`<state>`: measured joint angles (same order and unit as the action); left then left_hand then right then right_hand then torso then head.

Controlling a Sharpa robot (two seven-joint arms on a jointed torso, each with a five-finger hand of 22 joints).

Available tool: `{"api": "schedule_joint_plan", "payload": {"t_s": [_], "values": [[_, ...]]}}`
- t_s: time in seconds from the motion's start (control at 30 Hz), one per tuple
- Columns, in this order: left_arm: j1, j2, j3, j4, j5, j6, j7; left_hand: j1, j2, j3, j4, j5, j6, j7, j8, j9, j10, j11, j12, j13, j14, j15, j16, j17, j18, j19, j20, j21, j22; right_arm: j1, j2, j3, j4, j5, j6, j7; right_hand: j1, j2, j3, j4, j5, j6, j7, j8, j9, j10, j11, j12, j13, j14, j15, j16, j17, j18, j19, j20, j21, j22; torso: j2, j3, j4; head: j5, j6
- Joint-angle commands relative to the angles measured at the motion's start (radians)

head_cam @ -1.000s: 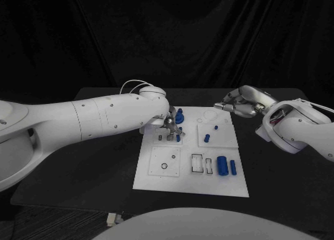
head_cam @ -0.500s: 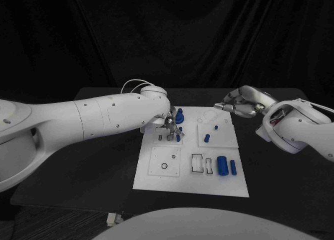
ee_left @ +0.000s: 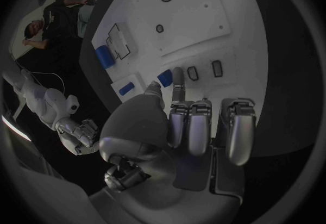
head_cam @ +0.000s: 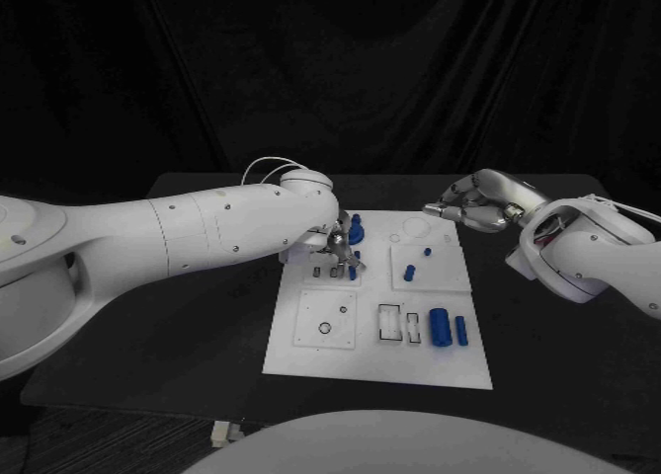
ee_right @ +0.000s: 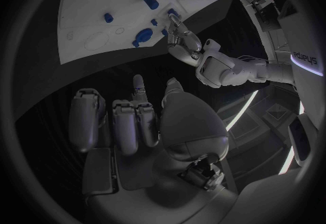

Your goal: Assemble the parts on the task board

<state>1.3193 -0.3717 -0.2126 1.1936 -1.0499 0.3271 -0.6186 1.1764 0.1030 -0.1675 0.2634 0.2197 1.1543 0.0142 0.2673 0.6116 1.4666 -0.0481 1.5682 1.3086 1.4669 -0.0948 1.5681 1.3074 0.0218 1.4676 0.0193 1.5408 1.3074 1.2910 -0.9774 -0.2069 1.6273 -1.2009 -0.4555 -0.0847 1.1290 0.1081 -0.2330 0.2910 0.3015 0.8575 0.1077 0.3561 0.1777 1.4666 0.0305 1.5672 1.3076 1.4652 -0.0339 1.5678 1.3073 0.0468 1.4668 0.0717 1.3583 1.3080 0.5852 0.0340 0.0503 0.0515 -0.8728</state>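
The white task board (head_cam: 380, 360) lies in the middle of the table. My left hand (head_cam: 335, 249) hangs over its far left corner. Thumb and a finger pinch a small blue part (ee_left: 164, 76) just above the board, close to two small dark slots (ee_left: 193, 72); the same part (head_cam: 352, 271) shows in the head view. A taller blue piece (head_cam: 355, 229) stands just beyond the hand. My right hand (head_cam: 472, 208) hovers off the board's far right corner with its fingers curled and nothing in them. The right wrist view shows that hand (ee_right: 139, 120) and, farther off, the left hand (ee_right: 185, 43) over the board (ee_right: 95, 1).
More blue parts sit on the board: a peg (head_cam: 413, 270), a tiny one (head_cam: 427, 251), a thick cylinder (head_cam: 440, 326) and a thin rod (head_cam: 461, 331) at the right. Rectangular recesses (head_cam: 391, 323) and a small ring (head_cam: 324, 328) lie nearer me. Black table (head_cam: 202, 326) surrounds the board.
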Motion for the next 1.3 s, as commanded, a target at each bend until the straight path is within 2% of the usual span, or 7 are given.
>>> {"api": "schedule_joint_plan", "payload": {"t_s": [0.03, 0.17, 0.33, 0.4, 0.77, 1.0, 1.3], "values": [[-0.002, 0.004, 0.001, -0.002, 0.002, 0.013, 0.009, 0.006, 0.001, 0.007, 0.001, -0.005, 0.004, -0.001, 0.002, 0.001, 0.104, -0.008, 0.003, 0.262, 0.104, -0.006, 0.003, 0.263, -0.009, 0.068, -0.005, -0.003, 0.224, -0.002, -0.001, 0.001, 0.000, -0.002, 0.004, -0.011, 0.005, 0.002, -0.005, 0.000, 0.005, 0.005, 0.002, 0.006, 0.001, 0.104, 0.002, 0.004, 0.263, 0.104, 0.001, 0.001, 0.258, 0.008, -0.001, 0.005, -0.002, 0.190, 0.000, -0.0002, -0.0001, -0.001, 0.000], [-0.002, 0.006, 0.001, -0.004, 0.002, 0.016, 0.009, 0.006, 0.002, 0.007, 0.001, -0.005, 0.004, -0.001, 0.002, 0.001, 0.104, -0.008, 0.003, 0.262, 0.104, -0.006, 0.003, 0.263, -0.009, 0.068, -0.005, -0.003, 0.224, -0.002, -0.001, 0.001, 0.000, -0.002, 0.004, -0.011, 0.005, 0.002, -0.005, 0.000, 0.005, 0.005, 0.002, 0.006, 0.001, 0.104, 0.002, 0.004, 0.263, 0.104, 0.001, 0.001, 0.258, 0.008, -0.001, 0.005, -0.002, 0.190, 0.000, 0.0000, 0.0003, -0.002, 0.000], [-0.003, 0.010, 0.001, -0.006, 0.002, 0.023, 0.007, 0.008, 0.003, 0.016, 0.003, 0.025, 0.002, -0.001, -0.002, 0.004, 0.104, -0.008, 0.003, 0.262, 0.104, -0.006, 0.003, 0.263, -0.008, 0.067, -0.005, -0.005, 0.223, -0.002, -0.001, 0.001, 0.000, -0.002, 0.005, -0.011, 0.005, 0.002, -0.005, 0.000, 0.005, 0.005, 0.002, 0.006, 0.001, 0.104, 0.002, 0.004, 0.263, 0.104, 0.001, 0.001, 0.258, 0.008, -0.001, 0.005, -0.002, 0.190, 0.000, 0.0002, 0.0003, 0.000, 0.000], [-0.003, 0.011, 0.001, -0.007, 0.002, 0.024, 0.006, 0.015, 0.000, 0.023, 0.000, 0.055, 0.001, -0.001, -0.005, 0.006, 0.104, -0.008, 0.003, 0.262, 0.104, -0.006, 0.003, 0.263, -0.008, 0.067, -0.006, -0.005, 0.223, -0.002, -0.001, 0.001, 0.000, -0.002, 0.006, -0.011, 0.005, 0.002, -0.005, 0.000, 0.005, 0.005, 0.002, 0.006, 0.001, 0.104, 0.002, 0.004, 0.263, 0.104, 0.001, 0.001, 0.258, 0.008, -0.001, 0.005, -0.002, 0.190, 0.000, 0.0001, 0.0002, 0.000, 0.000], [-0.004, 0.019, 0.001, -0.014, 0.002, 0.028, 0.006, 0.025, -0.003, 0.031, -0.006, 0.067, -0.001, -0.002, -0.008, 0.008, 0.104, -0.009, 0.003, 0.262, 0.104, -0.006, 0.003, 0.263, -0.008, 0.065, -0.006, -0.007, 0.221, -0.002, -0.002, 0.001, 0.000, -0.002, 0.007, -0.011, 0.005, 0.002, -0.007, 0.000, 0.006, 0.006, 0.001, 0.007, 0.002, 0.104, 0.002, 0.004, 0.263, 0.104, 0.000, 0.000, 0.256, 0.008, -0.002, 0.005, -0.005, 0.189, 0.000, 0.0003, 0.0000, -0.001, 0.000], [-0.005, 0.024, 0.001, -0.020, 0.002, 0.031, 0.007, 0.044, -0.011, 0.054, -0.016, 0.119, -0.004, -0.003, -0.015, 0.011, 0.104, -0.010, 0.003, 0.262, 0.104, -0.007, 0.003, 0.263, -0.007, 0.064, -0.007, -0.008, 0.221, -0.002, -0.002, 0.001, 0.001, -0.002, 0.008, -0.012, 0.005, 0.002, -0.007, 0.000, 0.006, 0.006, 0.001, 0.007, 0.002, 0.104, 0.002, 0.004, 0.263, 0.104, 0.000, 0.000, 0.256, 0.008, -0.002, 0.005, -0.005, 0.189, 0.000, 0.0001, 0.0001, -0.002, 0.000], [-0.008, 0.028, 0.001, -0.024, 0.002, 0.030, 0.005, 0.058, -0.016, 0.069, -0.026, 0.132, -0.009, -0.003, -0.022, 0.011, 0.104, -0.010, 0.003, 0.262, 0.104, -0.008, 0.003, 0.263, -0.008, 0.065, -0.007, -0.008, 0.222, -0.002, -0.001, 0.001, -0.002, -0.002, 0.010, -0.011, 0.006, 0.002, -0.008, 0.000, 0.007, 0.007, 0.001, 0.008, 0.003, 0.104, 0.002, 0.004, 0.263, 0.103, 0.000, 0.000, 0.254, 0.008, -0.002, 0.005, -0.006, 0.189, 0.000, 0.0003, 0.0001, 0.001, 0.000]]}}
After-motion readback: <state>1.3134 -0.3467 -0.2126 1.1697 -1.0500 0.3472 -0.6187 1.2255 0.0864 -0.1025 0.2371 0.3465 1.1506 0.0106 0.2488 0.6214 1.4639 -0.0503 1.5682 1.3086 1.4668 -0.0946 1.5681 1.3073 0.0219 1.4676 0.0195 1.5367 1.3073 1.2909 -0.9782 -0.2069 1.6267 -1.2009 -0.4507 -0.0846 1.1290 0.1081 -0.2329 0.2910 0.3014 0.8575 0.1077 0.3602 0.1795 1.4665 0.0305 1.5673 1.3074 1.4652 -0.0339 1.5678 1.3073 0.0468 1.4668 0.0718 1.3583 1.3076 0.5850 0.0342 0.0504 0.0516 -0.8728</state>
